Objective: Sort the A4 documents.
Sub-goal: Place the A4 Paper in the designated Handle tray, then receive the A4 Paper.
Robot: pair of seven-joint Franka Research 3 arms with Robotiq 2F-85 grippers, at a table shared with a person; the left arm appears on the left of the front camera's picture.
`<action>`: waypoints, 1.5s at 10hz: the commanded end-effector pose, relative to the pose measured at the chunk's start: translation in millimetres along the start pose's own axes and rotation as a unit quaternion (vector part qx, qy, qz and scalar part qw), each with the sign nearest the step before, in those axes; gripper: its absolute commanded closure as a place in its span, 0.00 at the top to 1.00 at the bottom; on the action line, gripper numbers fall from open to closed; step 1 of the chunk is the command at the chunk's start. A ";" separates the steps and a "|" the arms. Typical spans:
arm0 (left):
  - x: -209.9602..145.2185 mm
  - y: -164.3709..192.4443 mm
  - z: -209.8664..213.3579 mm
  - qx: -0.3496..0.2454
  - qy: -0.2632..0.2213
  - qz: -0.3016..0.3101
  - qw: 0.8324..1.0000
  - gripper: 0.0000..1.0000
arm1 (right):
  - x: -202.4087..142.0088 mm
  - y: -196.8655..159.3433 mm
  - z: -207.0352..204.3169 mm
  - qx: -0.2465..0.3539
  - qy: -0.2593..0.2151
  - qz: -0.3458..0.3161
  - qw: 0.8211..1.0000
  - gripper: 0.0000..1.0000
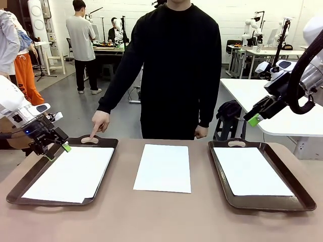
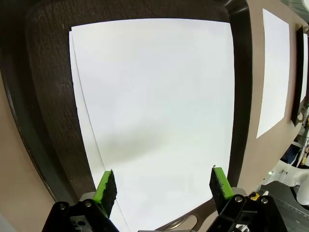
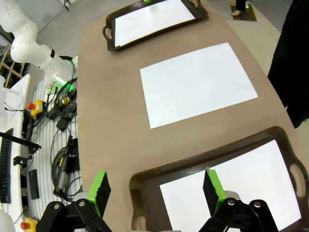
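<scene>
While a person stands at the far side of the brown table (image 1: 161, 222), plain white A4 paper lies on it in three places, set in a row. The left gripper (image 1: 57, 152) hangs just above the far left corner of the left tray (image 1: 22, 186), its green pads (image 2: 105, 186) spread wide with nothing between them. The left stack (image 1: 68, 174) of white sheets lies flat inside that tray, directly beneath the gripper. In the left wrist view the paper spreads out below and beyond both pads, and a lower sheet peeks out along one long edge of the top one. The person's hand (image 1: 99, 121) points down, one fingertip on that tray's far handle, near the gripper. The middle sheet (image 1: 163, 168) lies alone on the bare table between the two trays, well apart from both grippers. The right gripper (image 1: 254, 120) is raised in the air near the far end of the right tray (image 1: 222, 174), its fingers also spread and empty. The right sheet (image 1: 251, 171) lies flat in that tray, below the gripper and apart from it. In the right wrist view one pad sits over this sheet and the other over bare table beside the tray.
</scene>
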State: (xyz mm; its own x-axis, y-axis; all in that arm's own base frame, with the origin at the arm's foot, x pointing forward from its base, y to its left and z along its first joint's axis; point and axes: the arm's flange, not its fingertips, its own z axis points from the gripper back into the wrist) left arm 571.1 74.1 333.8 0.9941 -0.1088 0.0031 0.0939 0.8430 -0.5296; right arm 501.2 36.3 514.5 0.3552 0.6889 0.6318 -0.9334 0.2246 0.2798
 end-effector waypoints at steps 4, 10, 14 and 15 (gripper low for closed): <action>0.9 0.3 1.9 0.006 0.000 -0.001 1.000 1.00 | 0.6 -0.2 -2.0 -0.003 0.001 0.004 1.000 1.00; 0.9 0.3 1.9 0.006 0.000 -0.001 1.000 1.00 | 0.6 -0.2 -2.0 -0.003 0.001 0.004 1.000 1.00; 0.9 0.3 1.9 0.006 0.000 -0.001 1.000 1.00 | 0.6 -0.2 -2.0 -0.003 0.001 0.004 1.000 1.00; 0.9 0.3 1.9 0.006 0.000 -0.001 1.000 1.00 | 0.6 -0.2 -2.0 -0.003 0.001 0.004 1.000 1.00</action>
State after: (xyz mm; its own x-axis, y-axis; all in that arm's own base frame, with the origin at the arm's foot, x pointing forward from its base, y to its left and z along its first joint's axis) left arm 573.5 74.2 335.2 0.9947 -0.1026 0.0065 0.0913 0.8529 -0.5141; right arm 501.2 36.3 514.5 0.3552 0.6889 0.6318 -0.9334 0.2246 0.2798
